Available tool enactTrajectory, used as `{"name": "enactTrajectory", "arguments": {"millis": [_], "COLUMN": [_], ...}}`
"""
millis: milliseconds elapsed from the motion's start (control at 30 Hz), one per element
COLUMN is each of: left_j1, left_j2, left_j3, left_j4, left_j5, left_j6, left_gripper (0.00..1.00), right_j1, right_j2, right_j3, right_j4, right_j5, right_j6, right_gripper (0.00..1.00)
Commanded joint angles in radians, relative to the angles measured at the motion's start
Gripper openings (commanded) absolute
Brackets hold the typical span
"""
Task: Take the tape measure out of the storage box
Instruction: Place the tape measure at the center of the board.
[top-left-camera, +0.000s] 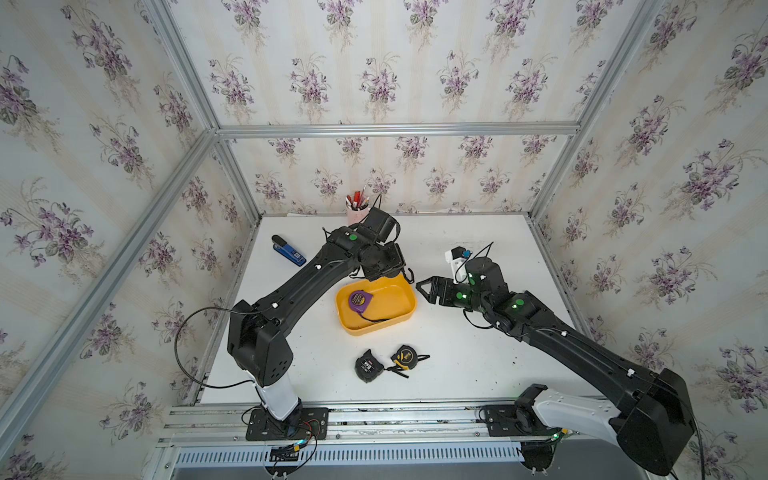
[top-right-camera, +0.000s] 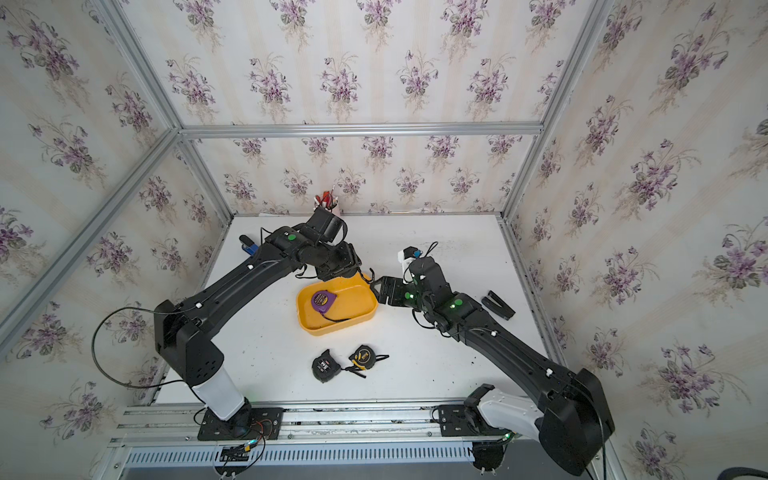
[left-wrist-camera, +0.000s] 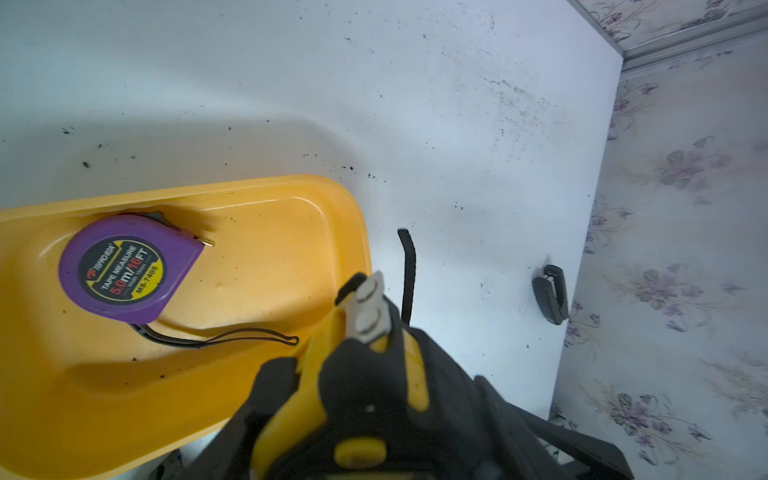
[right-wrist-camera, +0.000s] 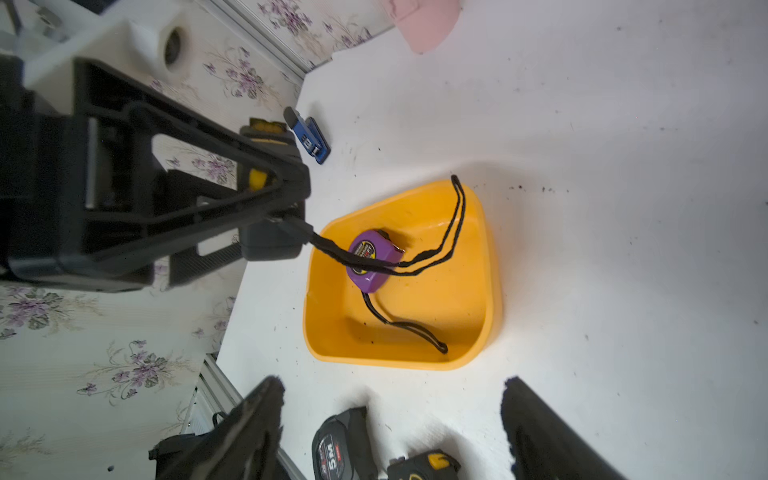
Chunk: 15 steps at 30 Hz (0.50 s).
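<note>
I have the left gripper (right-wrist-camera: 286, 208) clamped tight on a chunky black-and-yellow tape measure (left-wrist-camera: 361, 395), which it holds above the far rim of the shallow yellow plastic storage box (top-left-camera: 395, 304). The black wrist strap (right-wrist-camera: 457, 216) of that tape measure dangles across the box. Inside the box, toward the end nearest my left arm, a purple teardrop-shaped tape measure (top-left-camera: 359, 300) lies flat, its thin cord (left-wrist-camera: 232, 336) trailing along the box floor. My right gripper (top-left-camera: 424, 291) sits just beside the box's opposite short end, jaws spread wide and holding nothing. On the white table (top-left-camera: 457, 353), on the near side of the box, a black tape measure (top-left-camera: 368, 366) and a second black-and-yellow one (top-left-camera: 405, 356) lie close together
</note>
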<state>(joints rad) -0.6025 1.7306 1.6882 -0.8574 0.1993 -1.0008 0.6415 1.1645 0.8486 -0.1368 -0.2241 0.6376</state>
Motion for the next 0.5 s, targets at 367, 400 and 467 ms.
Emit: {"name": "enactTrajectory", "arguments": {"millis": [367,400,467], "left_j1": [0.003,0.003,0.003], "left_j2": [-0.003,-0.003,0.000], "left_j3": [0.014,0.014,0.013], "left_j4": [0.093,0.098,0.106], "left_j5": [0.153,0.153,0.183], "left_j6": [-0.138,-0.140,-0.150], "left_gripper": [0.31,0.31,0.31], "right_j1": [0.036,0.044,0.056], "right_j2": [0.103,0.116,0.148], "right_j3": [0.004,0.011,0.033], "right_j4": [0.432,0.449,0.462], "right_j5": [0.005,0.009,0.017], "right_j6": [-0.041,-0.048,-0.057], "right_gripper": [0.83,0.83,0.83]}}
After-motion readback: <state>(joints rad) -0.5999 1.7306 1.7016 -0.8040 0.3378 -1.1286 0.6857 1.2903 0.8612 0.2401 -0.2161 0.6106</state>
